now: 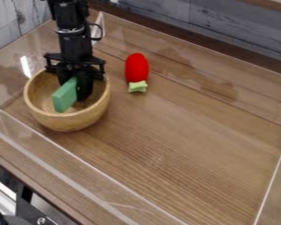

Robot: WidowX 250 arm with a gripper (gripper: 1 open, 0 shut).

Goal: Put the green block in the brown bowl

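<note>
The brown bowl point(63, 115), round and light wooden, sits at the left of the table. Inside it the green block point(67, 96) leans tilted, its lower end down in the bowl and its upper end between my fingers. My black gripper point(82, 81) reaches steeply down into the bowl from above and is shut on the block's top end. The arm hides part of the bowl's far rim.
A small red object with a green base point(136, 70) lies on the wooden table right of the bowl. Clear plastic walls point(270, 189) fence the table's edges. A grey plank wall runs along the back.
</note>
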